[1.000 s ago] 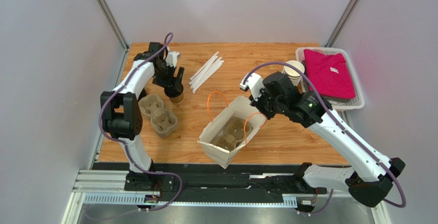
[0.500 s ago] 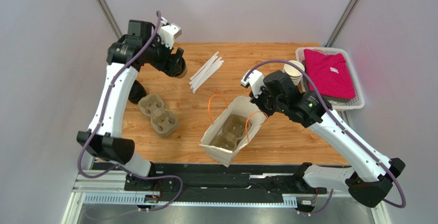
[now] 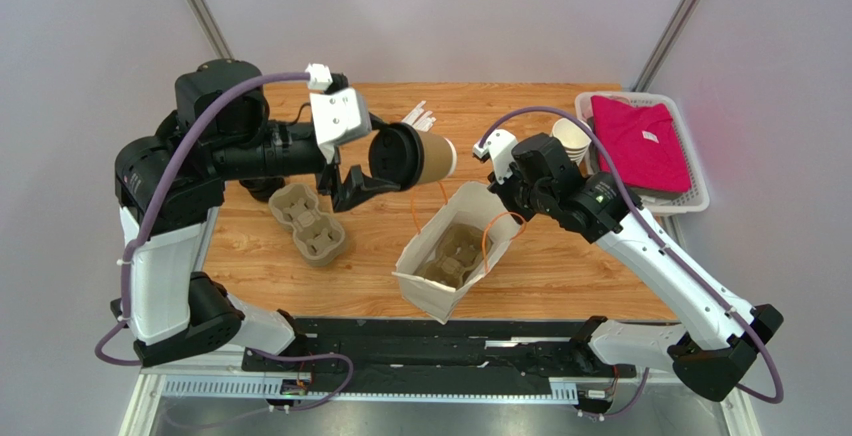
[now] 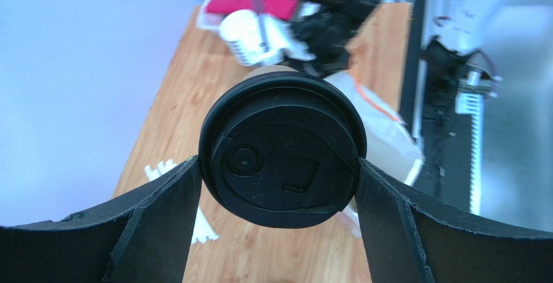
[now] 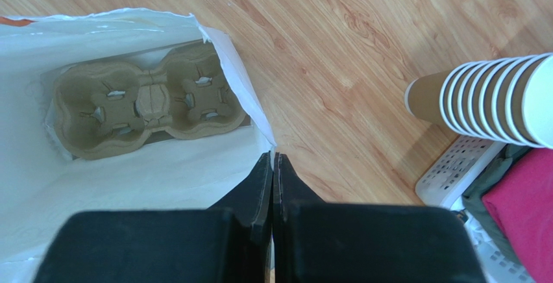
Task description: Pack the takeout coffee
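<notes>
Left gripper: clamped on takeout coffee, sideways, airborne beside paper bag.
Right gripper: pinching bag rim.
Our care: we right the cup, then lower it into pulp tray.

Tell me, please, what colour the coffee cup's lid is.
Black lid, clearest in the left wrist view.

**Robotics laboratory test cell.** A wood-grain bench stands enclosed by plain pale grey wall panels that meet at bare metal corner posts. Two white-and-black robot arms, the left arm and the right arm, rise from a black mounting rail at the near edge and trail purple cables. Staged props occupy the right side: a stack of lidless brown paper cups and a white slotted plastic basket holding folded pink cloth.
</notes>
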You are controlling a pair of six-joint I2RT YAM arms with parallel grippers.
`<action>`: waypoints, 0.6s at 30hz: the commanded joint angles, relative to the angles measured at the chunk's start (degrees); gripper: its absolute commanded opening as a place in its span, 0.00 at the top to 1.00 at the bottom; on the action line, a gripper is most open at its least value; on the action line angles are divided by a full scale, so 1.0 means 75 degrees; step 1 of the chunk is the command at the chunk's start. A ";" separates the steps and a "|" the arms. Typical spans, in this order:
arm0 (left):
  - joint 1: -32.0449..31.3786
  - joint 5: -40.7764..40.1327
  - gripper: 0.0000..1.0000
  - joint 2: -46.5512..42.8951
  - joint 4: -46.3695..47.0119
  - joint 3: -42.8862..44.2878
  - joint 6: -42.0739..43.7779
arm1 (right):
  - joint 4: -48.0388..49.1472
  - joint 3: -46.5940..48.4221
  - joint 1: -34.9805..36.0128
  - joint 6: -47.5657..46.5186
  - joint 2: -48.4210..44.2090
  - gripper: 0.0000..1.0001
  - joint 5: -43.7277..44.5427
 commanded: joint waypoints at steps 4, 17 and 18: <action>-0.1662 -0.0312 0.71 0.0301 -0.1284 -0.0458 0.0166 | 0.0081 0.0548 -0.0150 0.0837 0.0189 1.00 -0.0193; -0.2450 -0.1541 0.74 0.0712 0.0107 -0.3071 0.0142 | -0.0083 0.0490 -0.0151 0.1201 0.0002 1.00 -0.1071; -0.2450 -0.1577 0.74 0.0758 0.0179 -0.3270 0.0270 | -0.0083 0.0478 -0.0162 0.1224 -0.0033 1.00 -0.1188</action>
